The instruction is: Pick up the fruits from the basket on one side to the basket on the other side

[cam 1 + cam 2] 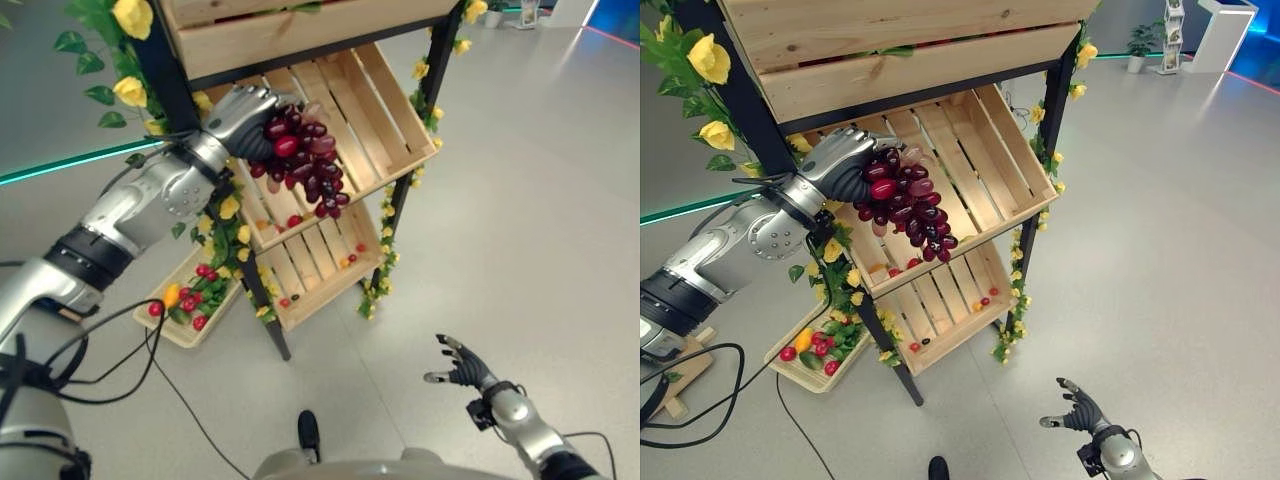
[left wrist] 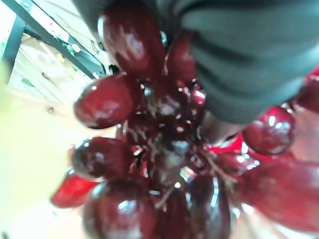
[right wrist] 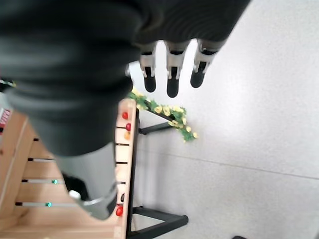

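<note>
My left hand [image 1: 240,118] is shut on a bunch of dark red grapes [image 1: 305,160], held up in front of the middle wooden crate [image 1: 375,110] of a black shelf rack. The grapes [image 2: 164,144] hang down from the hand, close against the wrist camera. A lower crate [image 1: 320,270] holds a few small red and orange fruits. A flat wooden tray [image 1: 190,305] on the floor to the left of the rack holds red fruits, a yellow one and green leaves. My right hand [image 1: 462,368] hangs open low on the right over bare floor, its fingers [image 3: 170,74] straight.
A top crate [image 1: 290,25] sits on the rack above the grapes. Yellow flower garlands [image 1: 125,55] wrap the rack's black posts [image 1: 420,130]. Grey floor lies open to the right and front of the rack.
</note>
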Robot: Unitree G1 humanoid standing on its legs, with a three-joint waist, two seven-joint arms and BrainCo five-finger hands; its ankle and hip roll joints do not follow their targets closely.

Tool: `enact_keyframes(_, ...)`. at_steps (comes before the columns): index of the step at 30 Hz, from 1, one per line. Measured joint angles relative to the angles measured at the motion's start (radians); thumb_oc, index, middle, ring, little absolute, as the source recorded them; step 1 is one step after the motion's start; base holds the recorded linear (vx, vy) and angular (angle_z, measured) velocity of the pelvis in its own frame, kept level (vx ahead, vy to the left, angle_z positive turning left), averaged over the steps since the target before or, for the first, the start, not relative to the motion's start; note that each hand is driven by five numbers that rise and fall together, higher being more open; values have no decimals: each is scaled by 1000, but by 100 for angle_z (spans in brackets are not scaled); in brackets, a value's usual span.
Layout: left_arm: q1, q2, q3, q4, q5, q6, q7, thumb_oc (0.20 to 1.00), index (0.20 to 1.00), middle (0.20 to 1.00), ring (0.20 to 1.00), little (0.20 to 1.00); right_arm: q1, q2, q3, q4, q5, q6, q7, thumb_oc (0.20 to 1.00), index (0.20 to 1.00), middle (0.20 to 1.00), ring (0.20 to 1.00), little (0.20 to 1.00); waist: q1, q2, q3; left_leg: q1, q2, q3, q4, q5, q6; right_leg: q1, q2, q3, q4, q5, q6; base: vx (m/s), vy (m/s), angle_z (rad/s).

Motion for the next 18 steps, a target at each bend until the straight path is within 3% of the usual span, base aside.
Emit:
enact_keyframes(1,-3,2,9,11,0,0,1,200,200,200,200,200,0,1,-1,-8,0,0,-1,1000,1000,1000,1000,1000,-17,0,2,-22,1,-3,1,0,-1,-4,19,-7,-157,17,-20,236,-89,78)
enact_keyframes(2,-6,3,13,19,0,0,2,200,200,200,200,200,5,1,1,-14,0,0,-1,1000,1000,1000,1000,1000,-48,6,7,-60,0,-52,30,-9,-15,10,58,27,-211,59,-39,206,-88,104)
enact_keyframes(3,-3,9,20,-3,1,3,-1,200,200,200,200,200,6,9,-5,1,-2,2,-2,1000,1000,1000,1000,1000,-56,-37,22,-53,-27,-68,81,-36,-58,13,8,1,-235,101,-80,178,-71,65)
enact_keyframes(4,2,7,21,-8,1,1,-1,200,200,200,200,200,17,7,-20,2,-2,3,-2,1000,1000,1000,1000,1000,-28,-52,27,-47,-30,-65,181,-55,-72,12,-7,-9,-238,123,-89,72,-43,-14)
enact_keyframes(5,11,11,21,0,1,2,-2,200,200,200,200,200,23,-4,-21,2,-2,3,-5,1000,1000,1000,1000,1000,-13,-40,23,-8,-13,-69,208,-134,-85,31,10,-12,-262,143,-84,79,-38,-49)
enact_keyframes(6,10,8,26,18,2,2,-2,200,200,200,200,200,17,-9,-21,-2,-2,3,-8,1000,1000,1000,1000,1000,-21,-31,22,28,0,-71,151,-134,-55,53,24,-25,-293,168,-81,101,-47,-7)
enact_keyframes(8,15,7,30,24,3,4,-4,200,200,200,200,200,44,-24,-26,-10,-2,3,-9,1000,1000,1000,1000,1000,-22,-31,17,77,14,-67,83,-108,-70,104,38,-50,-368,217,-93,94,-45,12)
enact_keyframes(12,31,9,29,6,3,0,-4,200,200,200,200,200,53,-27,-60,-8,0,3,-11,1000,1000,1000,1000,1000,-6,-13,-16,67,41,-70,56,-84,-88,130,70,-74,-436,249,-119,70,-28,14)
enact_keyframes(18,42,3,-2,47,14,1,-5,200,200,200,200,200,65,-26,-60,-3,2,3,-13,1000,1000,1000,1000,1000,1,11,-56,83,49,-69,10,-63,-95,159,91,-81,-504,283,-126,41,-7,0)
